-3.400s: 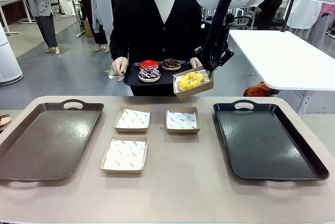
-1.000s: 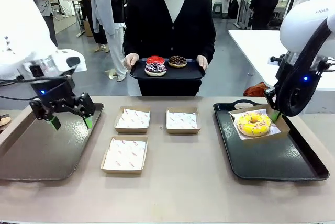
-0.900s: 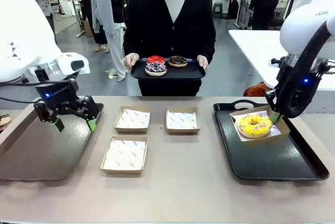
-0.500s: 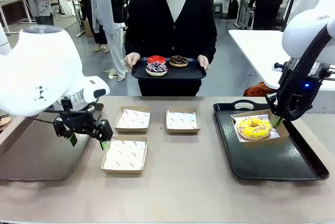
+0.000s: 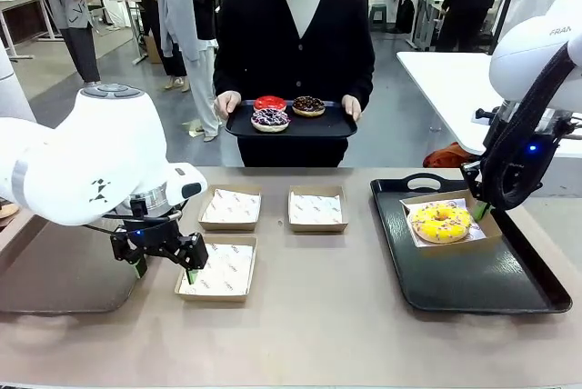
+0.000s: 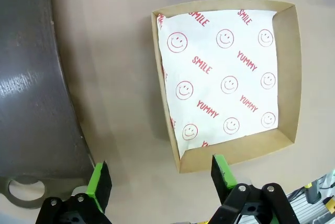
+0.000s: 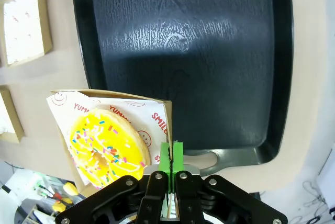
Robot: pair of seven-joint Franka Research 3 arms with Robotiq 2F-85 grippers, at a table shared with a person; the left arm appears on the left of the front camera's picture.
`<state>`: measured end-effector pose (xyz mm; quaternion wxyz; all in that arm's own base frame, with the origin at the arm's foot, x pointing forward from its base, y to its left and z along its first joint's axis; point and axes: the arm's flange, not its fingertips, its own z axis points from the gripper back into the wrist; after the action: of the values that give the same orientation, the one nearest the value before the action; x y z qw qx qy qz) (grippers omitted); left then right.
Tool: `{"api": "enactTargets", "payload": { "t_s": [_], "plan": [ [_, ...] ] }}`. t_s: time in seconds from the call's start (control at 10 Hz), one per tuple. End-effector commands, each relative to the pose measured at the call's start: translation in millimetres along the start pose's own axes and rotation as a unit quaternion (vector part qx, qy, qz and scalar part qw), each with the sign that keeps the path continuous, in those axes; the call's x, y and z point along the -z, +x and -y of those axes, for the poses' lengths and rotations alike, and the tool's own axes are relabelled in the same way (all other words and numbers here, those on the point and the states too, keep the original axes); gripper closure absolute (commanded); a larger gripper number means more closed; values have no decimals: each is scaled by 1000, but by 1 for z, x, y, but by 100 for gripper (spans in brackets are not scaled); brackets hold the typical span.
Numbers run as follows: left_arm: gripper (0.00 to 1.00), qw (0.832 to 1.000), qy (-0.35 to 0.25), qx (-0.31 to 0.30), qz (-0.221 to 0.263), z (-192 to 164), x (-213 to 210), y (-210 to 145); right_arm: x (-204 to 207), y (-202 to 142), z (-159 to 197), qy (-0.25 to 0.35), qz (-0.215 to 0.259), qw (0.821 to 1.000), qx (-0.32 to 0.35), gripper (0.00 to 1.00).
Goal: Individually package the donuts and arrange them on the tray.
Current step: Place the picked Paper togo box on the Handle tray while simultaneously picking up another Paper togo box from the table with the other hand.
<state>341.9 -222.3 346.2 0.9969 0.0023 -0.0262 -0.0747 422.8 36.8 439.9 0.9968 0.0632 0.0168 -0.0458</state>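
The left pincer (image 5: pixel 165 271) hangs released over the left wall of the nearest empty box (image 5: pixel 216 268), just beside the left tray (image 5: pixel 55 275); a crooked descent could crush that wall. The right pincer (image 5: pixel 477 210) is clenched on the wall of the filled box (image 5: pixel 452 244) holding the yellow donut (image 5: pixel 441 219), at the far end of the right tray (image 5: pixel 473 284); lifting without release could tip it. The near part of that tray is free.

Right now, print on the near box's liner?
Liner: red smileys, SMILE, YUMMY on white; left wrist view.
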Motion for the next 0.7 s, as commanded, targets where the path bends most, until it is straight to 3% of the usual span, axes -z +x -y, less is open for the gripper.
{"api": "enactTargets", "payload": {
  "t_s": [0.0, 0.6],
  "plan": [
    [0, 1000, 6, 2, 0, -1, -4, -3, 0, 0, 0, -4, 0, 1000, -3, 99],
    [0, 1000, 6, 2, 0, -1, -4, -3, 0, 0, 0, -4, 0, 1000, -3, 99]
  ]
}}
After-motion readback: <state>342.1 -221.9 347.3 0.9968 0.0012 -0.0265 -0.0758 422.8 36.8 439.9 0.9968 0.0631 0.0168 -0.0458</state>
